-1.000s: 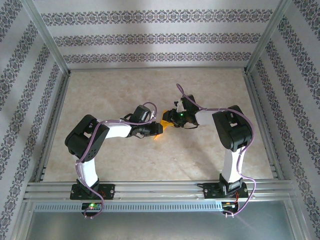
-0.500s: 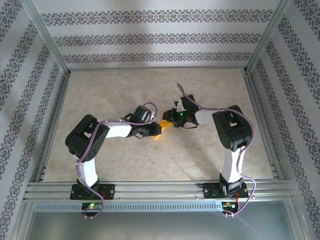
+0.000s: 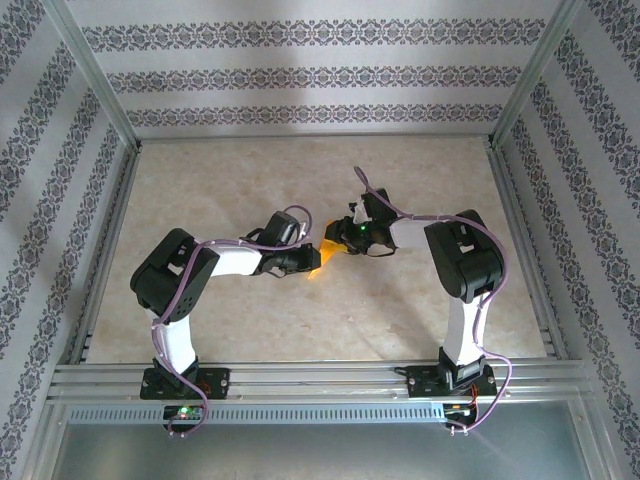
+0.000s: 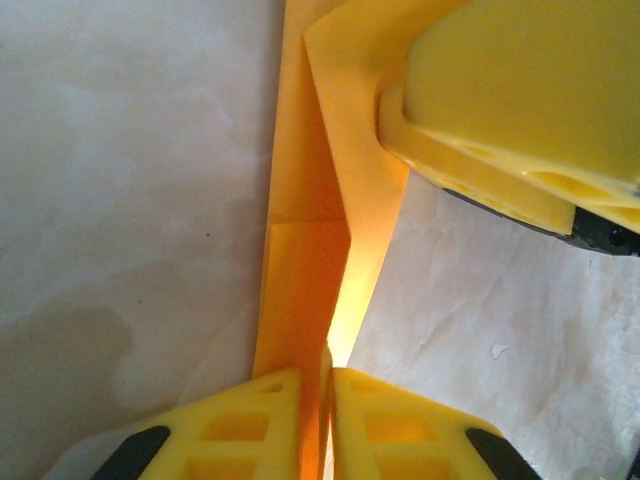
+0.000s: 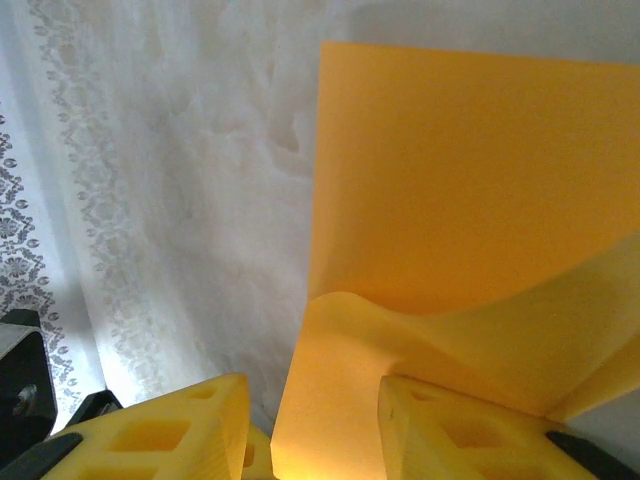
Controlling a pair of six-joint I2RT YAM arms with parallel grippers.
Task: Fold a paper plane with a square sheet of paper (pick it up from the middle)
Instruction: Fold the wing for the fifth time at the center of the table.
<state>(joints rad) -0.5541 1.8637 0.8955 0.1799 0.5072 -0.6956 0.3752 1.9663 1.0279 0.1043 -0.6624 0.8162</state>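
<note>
A wide beige marbled table top (image 3: 250, 170) fills the middle of the overhead view, shut in on three sides by white walls with bands of purple floral wallpaper (image 3: 320, 75) and edged by a silver aluminium frame (image 3: 320, 375) that runs along the near side. Bolted to that near rail, the black and white left arm (image 3: 175, 280) leans inward to the right and the black and white right arm (image 3: 460, 260) bends inward to the left, so their wrists meet just above the centre of the table. The left gripper (image 3: 312, 260) and the right gripper (image 3: 343, 240) face each other there, very near one another, with the thin bright orange square sheet of paper (image 3: 327, 250) between them. In the left wrist view the left gripper (image 4: 328, 375) has its two yellow fingers drawn almost together, pinching the near edge of the creased sheet (image 4: 310, 250), which stands up off the table as a narrow folded strip; light glows through the fold. One yellow finger (image 4: 520, 100) of the right gripper lies against the far upper flap of the same sheet. In the right wrist view the right gripper (image 5: 312, 395) has its jaws standing partly apart, and the sheet (image 5: 450, 170) passes through the gap, one layer flat and upright, another curling over the right-hand finger (image 5: 460, 430). Whether those jaws press on the paper I cannot tell.
</note>
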